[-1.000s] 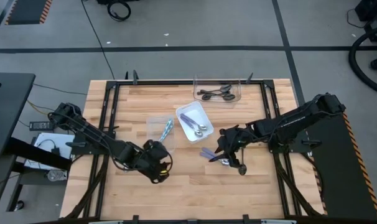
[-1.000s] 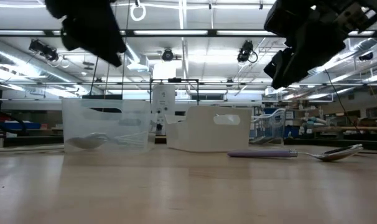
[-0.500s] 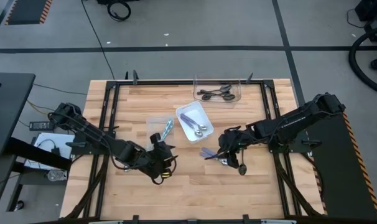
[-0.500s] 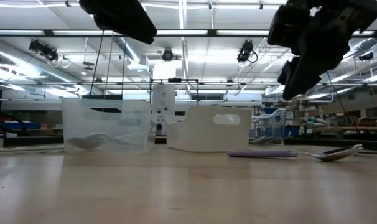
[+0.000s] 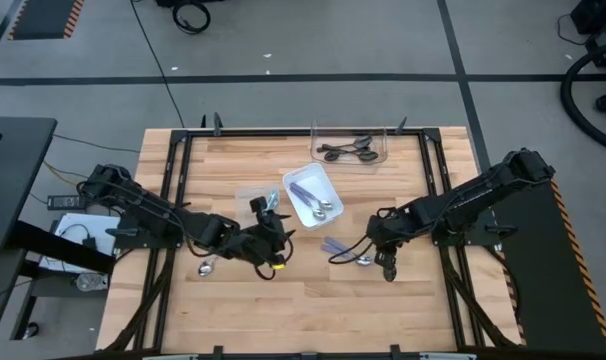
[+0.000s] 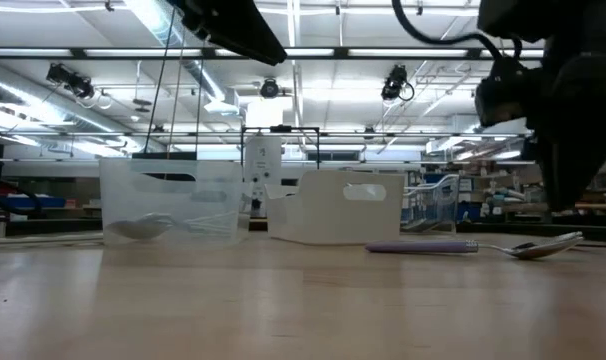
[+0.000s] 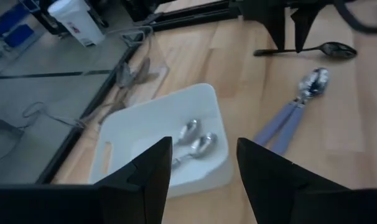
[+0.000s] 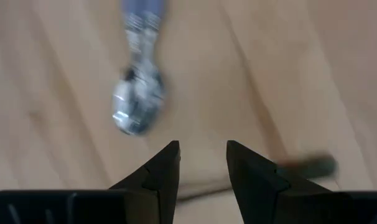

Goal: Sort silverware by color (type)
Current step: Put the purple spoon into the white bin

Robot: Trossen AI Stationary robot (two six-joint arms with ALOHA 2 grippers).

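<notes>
Two purple-handled spoons point(image 5: 334, 245) and a dark spoon point(image 5: 349, 258) lie flat on the wooden table; they also show in the left wrist view point(image 7: 292, 113). My right gripper point(image 5: 373, 250) is open just above them, with a purple spoon's metal head point(image 8: 137, 102) and the dark spoon's handle point(image 8: 307, 165) ahead of its fingers. My left gripper point(image 5: 270, 232) is open and empty beside the white tray point(image 5: 328, 181), which holds two purple spoons point(image 7: 195, 140). One more spoon point(image 5: 206, 267) lies by the left arm.
A clear container point(image 5: 251, 198) with a light-blue spoon point(image 5: 269, 206) stands left of the white tray. Another clear container point(image 5: 349, 150) with dark spoons stands at the far edge. Black frame rails run along the table's sides. Bare wood lies toward the near edge.
My left gripper has moved toward the table's right and far side, up to the white tray, uncovering a spoon on the table by its arm. My right gripper has moved a little right and down toward the spoons on the table.
</notes>
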